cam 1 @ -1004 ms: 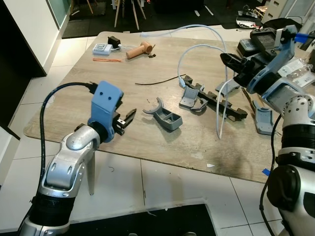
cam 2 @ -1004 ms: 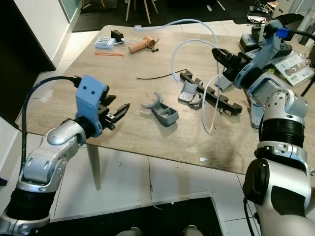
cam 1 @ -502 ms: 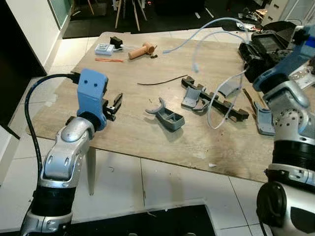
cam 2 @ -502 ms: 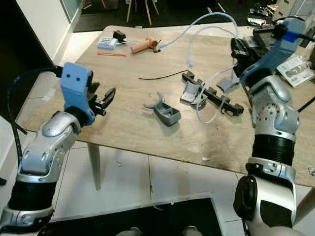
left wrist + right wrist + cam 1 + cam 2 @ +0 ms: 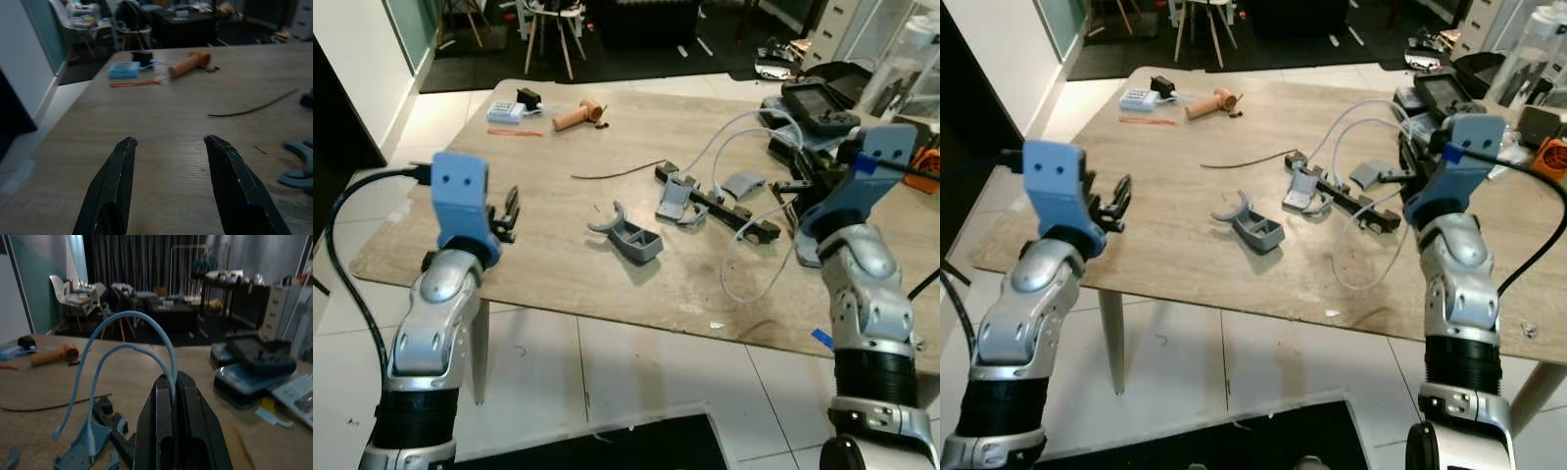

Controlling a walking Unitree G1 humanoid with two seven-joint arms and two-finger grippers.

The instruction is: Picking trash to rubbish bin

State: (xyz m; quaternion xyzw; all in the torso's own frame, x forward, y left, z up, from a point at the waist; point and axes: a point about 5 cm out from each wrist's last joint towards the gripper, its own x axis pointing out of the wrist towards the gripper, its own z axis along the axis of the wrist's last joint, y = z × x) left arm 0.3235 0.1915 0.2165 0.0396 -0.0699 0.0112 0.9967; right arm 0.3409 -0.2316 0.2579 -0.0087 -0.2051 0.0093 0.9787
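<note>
While the left pincer (image 5: 168,188) gapes over the table (image 5: 558,264), the right pincer (image 5: 173,404) clamps pale-blue tubing (image 5: 122,338).

A workshop: printed grey parts (image 5: 628,235) and tubing (image 5: 744,284) litter the wooden table (image 5: 548,269).

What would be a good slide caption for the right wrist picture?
Right gripper, jaws shut on a pale blue tube that loops over a cluttered wooden table.
</note>
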